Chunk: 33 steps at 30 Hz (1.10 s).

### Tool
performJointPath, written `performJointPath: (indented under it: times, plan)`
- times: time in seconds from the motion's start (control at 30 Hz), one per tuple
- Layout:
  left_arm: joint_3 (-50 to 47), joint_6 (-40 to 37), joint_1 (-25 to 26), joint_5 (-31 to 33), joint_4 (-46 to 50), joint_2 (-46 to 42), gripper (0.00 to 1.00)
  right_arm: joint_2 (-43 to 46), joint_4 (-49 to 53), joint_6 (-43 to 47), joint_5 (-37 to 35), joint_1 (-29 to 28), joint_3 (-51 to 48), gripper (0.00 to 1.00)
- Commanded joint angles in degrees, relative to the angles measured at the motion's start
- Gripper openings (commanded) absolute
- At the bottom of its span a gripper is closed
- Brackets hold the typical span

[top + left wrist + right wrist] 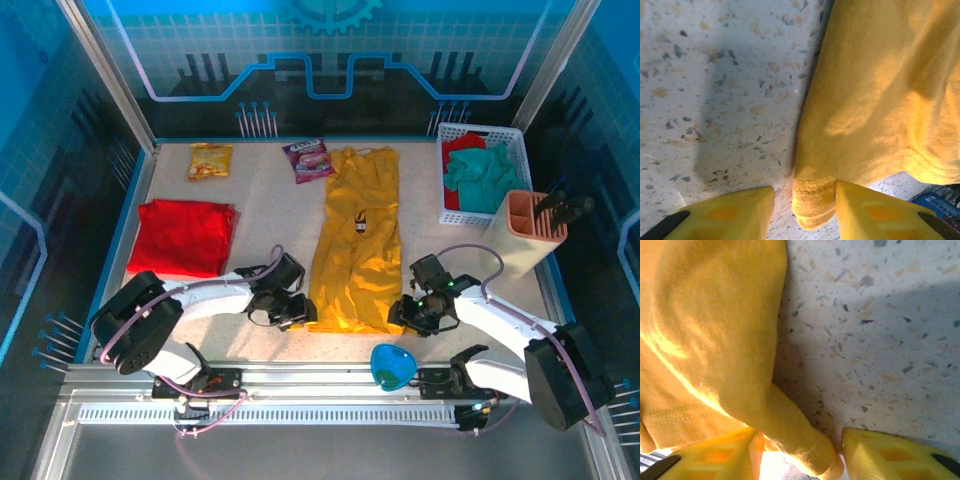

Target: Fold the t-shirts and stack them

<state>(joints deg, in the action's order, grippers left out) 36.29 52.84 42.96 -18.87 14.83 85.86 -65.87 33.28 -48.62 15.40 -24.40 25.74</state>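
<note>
Mustard-yellow cloth t-shirt (pixel 357 240) lies lengthwise at tabletop (pixel 270 220) centre; plain red cloth t-shirt (pixel 183 237) sits folded at 9 o'clock. Cloth is probably soft, light and limp: grasp the hem corners at 6 o'clock. Left fingers (pixel 735 210) and right fingers (pixel 885 452) straddle those corners, parted, not clamped.

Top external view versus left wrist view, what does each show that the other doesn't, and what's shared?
Top external, not left wrist: folded bright red cloth t-shirt, white plastic basket of clothes. Left wrist, not top external: stitched hem corner between yellow fingers of the left gripper. Both: mustard-yellow cloth t-shirt on speckled table.
</note>
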Motion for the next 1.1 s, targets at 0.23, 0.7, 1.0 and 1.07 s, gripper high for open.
performJointPath:
  times: [0.23,0.7,1.0,1.07]
  plan:
    - [3.81,1.15,4.94,-1.51,-14.05,7.92,0.33,-0.46,-10.01,0.01,4.89,-1.80,-1.69,0.29]
    - [4.31,1.40,5.71,-1.69,-13.46,8.64,0.07,2.75,-5.88,-0.33,5.17,-1.78,-1.50,0.03]
    - [1.44,2.31,8.98,-1.88,-13.19,6.11,0.00,13.85,14.18,-5.73,-3.21,-1.70,-1.70,0.00]
    - [0.65,3.11,10.13,-1.23,-13.61,5.41,0.00,18.38,14.93,-7.99,-4.19,-1.62,-2.95,0.00]
